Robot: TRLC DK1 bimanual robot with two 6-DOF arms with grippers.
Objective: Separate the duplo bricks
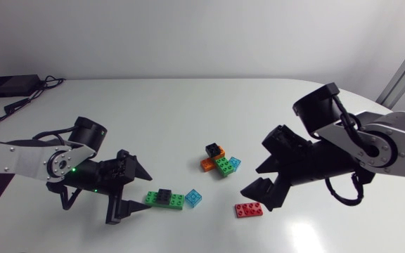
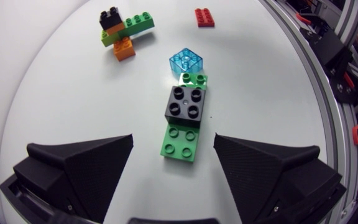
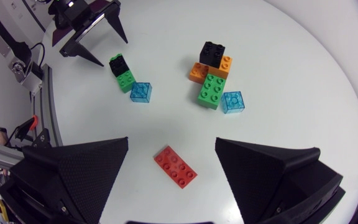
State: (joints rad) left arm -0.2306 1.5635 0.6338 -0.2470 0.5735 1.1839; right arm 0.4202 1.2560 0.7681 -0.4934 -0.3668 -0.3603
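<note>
A long green brick (image 1: pixel 153 199) with a black brick (image 1: pixel 164 197) stuck on its middle lies just ahead of my left gripper (image 1: pixel 140 194). In the left wrist view the green brick's (image 2: pixel 180 142) near end sits between the open fingertips of the gripper (image 2: pixel 173 140), touching neither. A clear blue brick (image 2: pixel 186 61) lies at its far end. A joined cluster (image 1: pixel 219 161) of black, orange and green bricks sits mid-table, with a clear blue brick loose beside it. A red brick (image 3: pixel 176 166) lies loose, just ahead of my open right gripper (image 3: pixel 171 140), which hovers above it.
A black box (image 1: pixel 9 86) with cables sits at the table's back left corner. The white table (image 1: pixel 188 112) curves away behind the bricks. My left gripper (image 3: pixel 95 37) shows across the table in the right wrist view.
</note>
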